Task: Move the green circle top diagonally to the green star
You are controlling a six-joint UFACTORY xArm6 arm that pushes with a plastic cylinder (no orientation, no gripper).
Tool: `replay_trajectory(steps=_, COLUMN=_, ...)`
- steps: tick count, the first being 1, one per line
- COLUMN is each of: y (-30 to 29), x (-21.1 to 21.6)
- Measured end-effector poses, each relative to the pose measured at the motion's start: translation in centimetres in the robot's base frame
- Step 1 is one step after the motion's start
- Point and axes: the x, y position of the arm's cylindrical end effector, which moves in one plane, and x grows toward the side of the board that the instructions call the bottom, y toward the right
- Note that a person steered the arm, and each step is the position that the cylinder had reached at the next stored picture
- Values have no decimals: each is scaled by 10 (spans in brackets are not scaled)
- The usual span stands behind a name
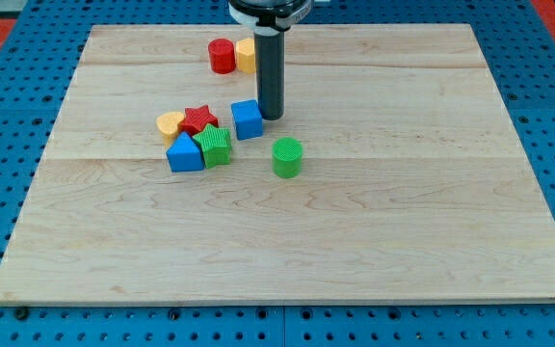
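The green circle (pixel 287 157) is a ribbed green cylinder near the board's middle. The green star (pixel 216 146) lies to its left in a cluster, touching a blue triangle (pixel 184 154) and a red star (pixel 198 120). My tip (pixel 272 117) stands behind the green circle, apart from it, and right beside the right side of a blue cube (pixel 247 120).
A yellow heart (pixel 170 123) sits at the cluster's left. A red cylinder (pixel 222 56) and a yellow block (pixel 246 55) stand near the view's top, the yellow one partly behind the rod. The wooden board (pixel 403 212) lies on a blue pegboard.
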Motion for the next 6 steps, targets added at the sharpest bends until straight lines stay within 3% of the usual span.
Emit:
replay_trajectory(steps=1, y=66, x=15)
replay_trajectory(steps=2, y=132, x=66)
replay_trajectory(steps=3, y=115, x=103)
replay_trajectory(steps=4, y=73, x=109)
replay_trajectory(steps=6, y=-18, x=68)
